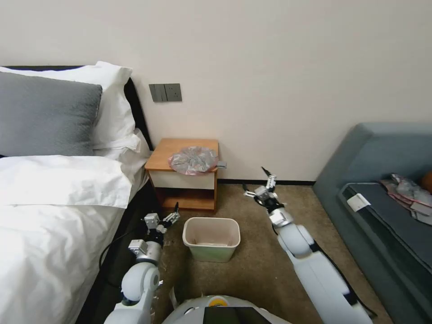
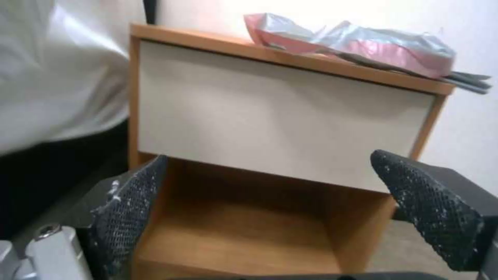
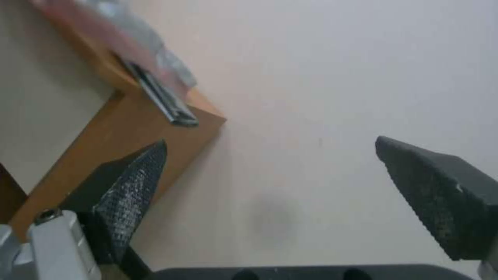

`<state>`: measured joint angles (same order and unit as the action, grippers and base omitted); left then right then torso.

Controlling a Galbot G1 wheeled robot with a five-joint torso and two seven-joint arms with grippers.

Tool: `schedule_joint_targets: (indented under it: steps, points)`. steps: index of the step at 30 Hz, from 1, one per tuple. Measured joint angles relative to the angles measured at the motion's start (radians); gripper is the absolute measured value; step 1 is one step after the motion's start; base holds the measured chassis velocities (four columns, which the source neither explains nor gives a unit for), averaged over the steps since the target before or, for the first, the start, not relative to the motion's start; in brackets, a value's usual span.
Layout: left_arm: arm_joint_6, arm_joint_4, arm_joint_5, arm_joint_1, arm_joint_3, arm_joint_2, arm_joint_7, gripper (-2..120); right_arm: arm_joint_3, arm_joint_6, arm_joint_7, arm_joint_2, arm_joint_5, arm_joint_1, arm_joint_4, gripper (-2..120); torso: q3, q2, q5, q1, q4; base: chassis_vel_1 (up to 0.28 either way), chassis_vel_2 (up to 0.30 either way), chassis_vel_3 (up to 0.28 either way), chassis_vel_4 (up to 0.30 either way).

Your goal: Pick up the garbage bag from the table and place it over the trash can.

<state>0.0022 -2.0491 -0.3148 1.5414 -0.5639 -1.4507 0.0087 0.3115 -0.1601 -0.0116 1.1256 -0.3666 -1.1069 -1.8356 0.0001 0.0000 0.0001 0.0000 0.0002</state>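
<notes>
Two grippers hovering with fingers apart, left gripper [image 1: 173, 215] at nine o'clock of the trash can [image 1: 211, 238], right gripper [image 1: 260, 185] at two o'clock, garbage bag [image 1: 193, 159] lying crumpled on the table [image 1: 164, 155] at twelve o'clock.

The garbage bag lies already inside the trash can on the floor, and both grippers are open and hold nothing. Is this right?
One thing is wrong: the garbage bag is not in the trash can. The head view shows it lying on the table, and the can holds no bag. The rest stands: the can is on the floor, and the left gripper and right gripper are open and hold nothing.
</notes>
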Motion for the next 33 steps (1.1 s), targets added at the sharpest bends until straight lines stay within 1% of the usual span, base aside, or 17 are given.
schedule_joint_targets:
  steps: [1,4,5,7,8,10,12,14,15,17,19,20,22,23,27,31,33]
  points:
    - [0.0,0.0,0.0,0.0,0.0,0.0,0.0,100,0.0,0.0,0.0,0.0,0.0,0.0,0.0,100,0.0,0.0,0.0,0.0,0.0,0.0,0.0,0.0,0.0]
    - [-0.004,0.011,0.015,-0.006,-0.008,0.004,-0.005,100,-0.06,-0.031,-0.004,0.0,-0.054,0.082,0.098,100,0.0,0.0,-0.0001,0.0,-0.0003,0.0,0.0,0.0,0.0]
    - [-0.004,0.011,0.015,-0.006,-0.008,0.004,-0.005,100,-0.06,-0.031,-0.004,0.0,-0.054,0.082,0.098,100,0.0,0.0,-0.0001,0.0,-0.0003,0.0,0.0,0.0,0.0]
    - [-0.007,0.02,0.019,-0.008,-0.009,0.005,-0.006,100,-0.091,-0.051,-0.013,-0.003,-0.096,0.136,0.152,100,0.0,0.0,0.0,0.0,-0.0003,0.0,0.0,0.0,0.0]
    - [-0.007,0.02,0.019,-0.008,-0.009,0.005,-0.006,100,-0.091,-0.051,-0.013,-0.003,-0.096,0.136,0.152,100,0.0,0.0,0.0,0.0,-0.0003,0.0,0.0,0.0,0.0]
    - [-0.008,0.026,0.022,-0.01,-0.009,0.004,-0.007,100,-0.119,-0.066,-0.023,-0.011,-0.12,0.188,0.196,100,0.0,0.0,-0.0003,0.0,-0.0001,0.0,0.0,0.0,0.0]
    - [-0.008,0.028,0.022,-0.01,-0.01,0.004,-0.007,100,-0.133,-0.073,-0.025,-0.014,-0.13,0.211,0.216,100,0.0,0.0,-0.0003,0.0,-0.0005,0.0,0.0,0.0,0.0]
    - [-0.008,0.03,0.024,-0.011,-0.012,0.003,-0.007,100,-0.17,-0.095,-0.026,-0.017,-0.155,0.273,0.276,100,0.0,0.0,0.0,0.0,-0.0004,0.0,0.0,0.0,0.0]
    - [-0.008,0.031,0.024,-0.011,-0.012,0.002,-0.007,100,-0.186,-0.104,-0.025,-0.016,-0.165,0.303,0.301,100,0.0,0.0,-0.0001,0.0,-0.0003,0.0,0.0,0.0,0.0]
    - [-0.008,0.031,0.025,-0.011,-0.012,0.002,-0.007,100,-0.193,-0.107,-0.024,-0.015,-0.169,0.315,0.31,100,0.0,0.0,-0.0003,0.0,-0.0001,0.0,0.0,0.0,0.0]
    - [-0.008,0.032,0.027,-0.011,-0.015,0.0,-0.008,100,-0.231,-0.126,-0.022,-0.002,-0.204,0.385,0.367,100,0.0,0.0,0.0002,0.0,-0.0001,0.0,0.0,0.0,0.0]
    - [-0.008,0.032,0.028,-0.01,-0.016,-0.001,-0.008,100,-0.24,-0.139,-0.021,0.003,-0.224,0.408,0.388,100,0.0,0.0,-0.0004,0.0,-0.0001,0.0,0.0,0.0,0.0]
    - [-0.008,0.032,0.028,-0.009,-0.017,-0.002,-0.009,100,-0.253,-0.151,-0.02,0.009,-0.242,0.431,0.411,100,0.0,0.0,-0.0005,0.0,0.0001,0.0,0.0,0.0,0.0]
    - [-0.008,0.031,0.028,-0.009,-0.019,-0.002,-0.009,100,-0.264,-0.154,-0.02,0.012,-0.25,0.445,0.425,100,0.0,0.0,0.0002,0.0,0.0,0.0,0.0,0.0,0.0]
    - [-0.008,0.03,0.029,-0.007,-0.023,-0.003,-0.01,100,-0.282,-0.17,-0.021,0.02,-0.281,0.483,0.47,100,0.0,0.0,-0.0002,0.0,-0.0002,0.0,0.0,0.0,0.0]
    - [-0.009,0.028,0.029,-0.007,-0.024,-0.004,-0.012,100,-0.305,-0.173,-0.021,0.021,-0.283,0.503,0.5,100,0.0,0.0,-0.0001,0.0,-0.0004,0.0,0.0,0.0,0.0]
    - [-0.009,0.027,0.029,-0.007,-0.024,-0.005,-0.012,100,-0.32,-0.174,-0.021,0.023,-0.283,0.516,0.515,97,0.0,0.0,0.0,0.0,-0.0003,0.0,0.0,0.0,0.0]
